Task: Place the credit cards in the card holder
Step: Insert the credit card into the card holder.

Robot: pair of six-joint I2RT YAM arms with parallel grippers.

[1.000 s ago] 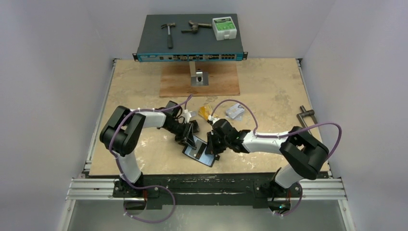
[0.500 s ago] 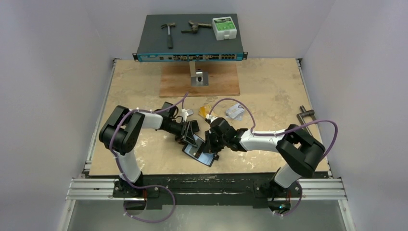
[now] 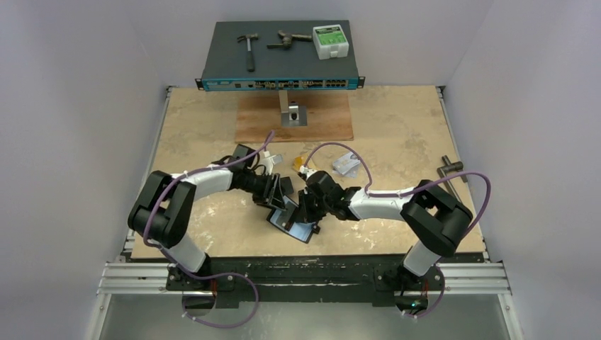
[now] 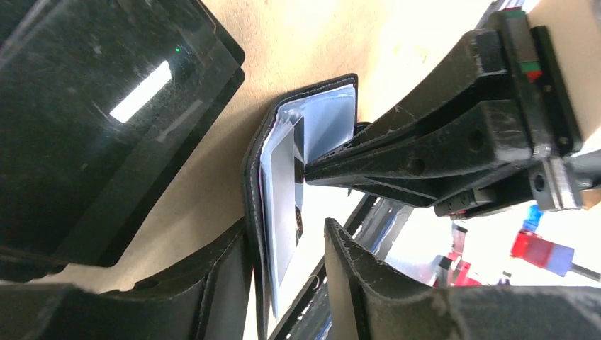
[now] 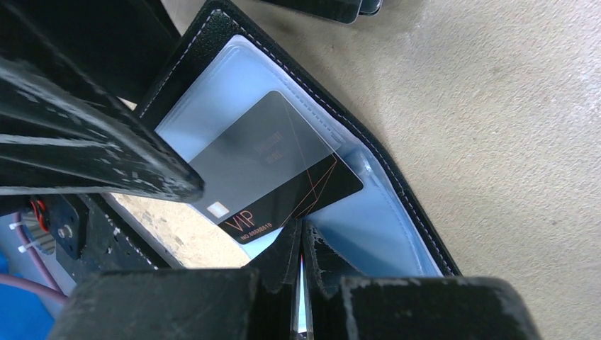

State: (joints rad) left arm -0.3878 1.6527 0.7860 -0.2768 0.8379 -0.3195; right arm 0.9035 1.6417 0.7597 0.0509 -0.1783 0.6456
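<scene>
Though partly pocketed, black card (image 5: 283,170) diagonal.

Hammer (image 3: 248,48) and box (image 3: 331,40) atop network switch (image 3: 283,62)

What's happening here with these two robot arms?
Both arms meet over the open card holder. A dark card sits partway in a clear pocket. The shut right gripper has its tips at that card's edge, apparently to push it in. The left gripper is open, its jaws either side of the holder's cover. A gold card and a silver card lie on the table behind, not yet loaded.
</scene>
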